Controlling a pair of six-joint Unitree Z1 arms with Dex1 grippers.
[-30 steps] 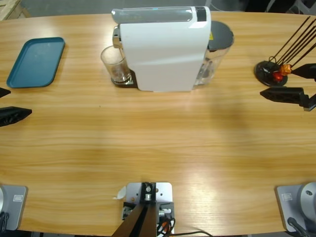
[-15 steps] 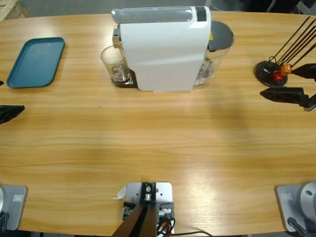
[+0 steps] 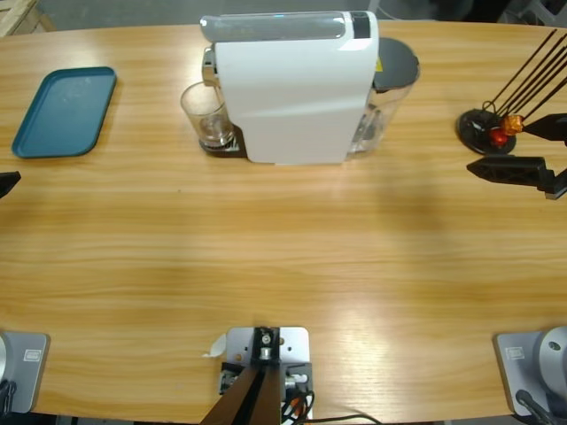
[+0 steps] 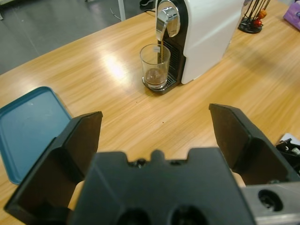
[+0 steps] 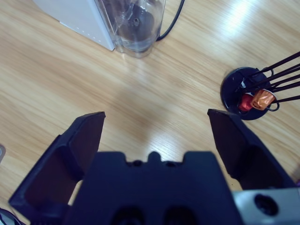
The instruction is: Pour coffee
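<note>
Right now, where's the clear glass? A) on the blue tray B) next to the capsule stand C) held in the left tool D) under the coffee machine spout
D: the glass stands on the drip plate of the white coffee machine, directly below its spout, with a thin dark stream running into a shallow layer of coffee; the blue tray holds nothing and the left tool is open and empty.

- right gripper hanging over bare wooden table, jaws spread wide
- white coffee machine with clear water tank sitting at top
- black capsule stand holding red and orange capsules
</note>
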